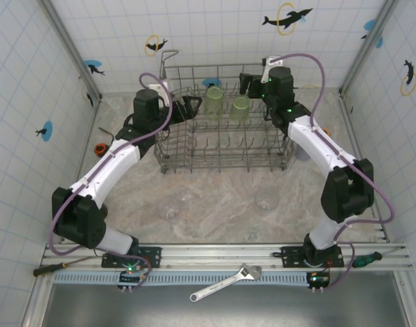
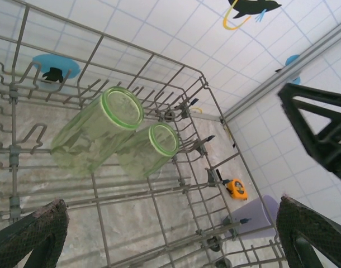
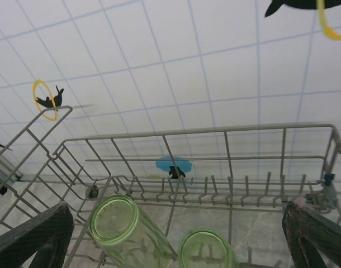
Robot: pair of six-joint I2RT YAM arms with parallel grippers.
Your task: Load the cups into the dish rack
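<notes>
I see the left gripper [image 1: 192,107] at the left wall of the dish rack [image 1: 221,167]; in the left wrist view its two fingers [image 2: 36,234] are spread wide and hold nothing, and the wire of the rack shows between them; I cannot tell if they touch the wire. On the table in front of the rack, toward the left, lies one clear cup [image 1: 170,206], well apart from both grippers. The rack stands in the middle of the far part of the table; inside it, near the far wall, two light green cups [image 1: 214,100] [image 1: 240,107] lean on the tines, just beside each other, with the bases tilted up. A second clear cup [image 1: 266,199] is on the table in front of the rack, more to the right. The right gripper [image 1: 247,83] hangs above the far right corner of the rack; its fingers [image 3: 36,237] are also wide apart, with nothing between them. Outside the right wall of the rack, a lavender cup [image 2: 254,218] stands on the table.
</notes>
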